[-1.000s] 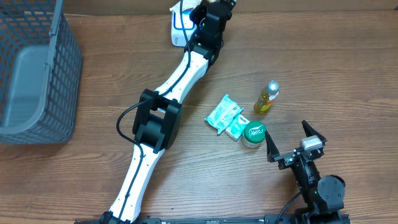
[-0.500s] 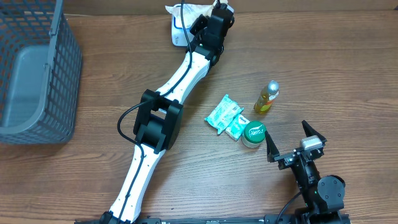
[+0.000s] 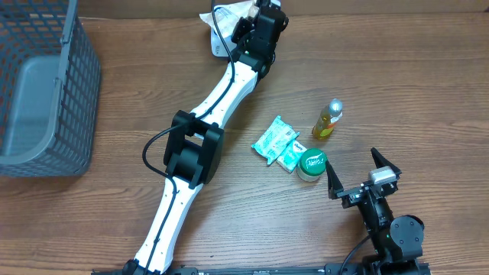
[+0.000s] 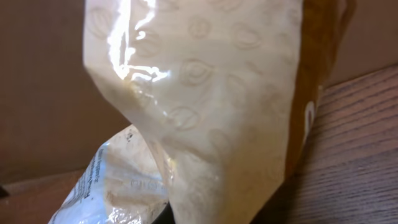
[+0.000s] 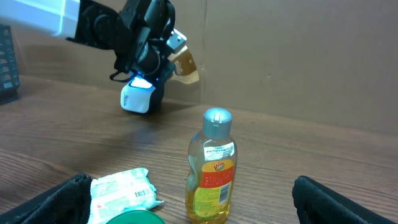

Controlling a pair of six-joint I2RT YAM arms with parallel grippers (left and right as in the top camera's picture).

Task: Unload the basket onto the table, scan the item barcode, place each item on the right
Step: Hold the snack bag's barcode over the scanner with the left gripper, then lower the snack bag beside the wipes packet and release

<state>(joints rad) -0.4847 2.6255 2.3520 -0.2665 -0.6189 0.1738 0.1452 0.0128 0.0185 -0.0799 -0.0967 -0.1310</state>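
At the table's (image 3: 397, 69) far edge, left gripper (image 3: 246, 15) clamps crinkly pouch (image 4: 205, 112) close beside scanner (image 5: 138, 98), likely angling it for a read.

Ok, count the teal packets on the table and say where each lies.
2. The larger packet lies mid-table; the smaller packet touches its lower right side, beside the green-lidded tub. More could be hidden under the left arm.
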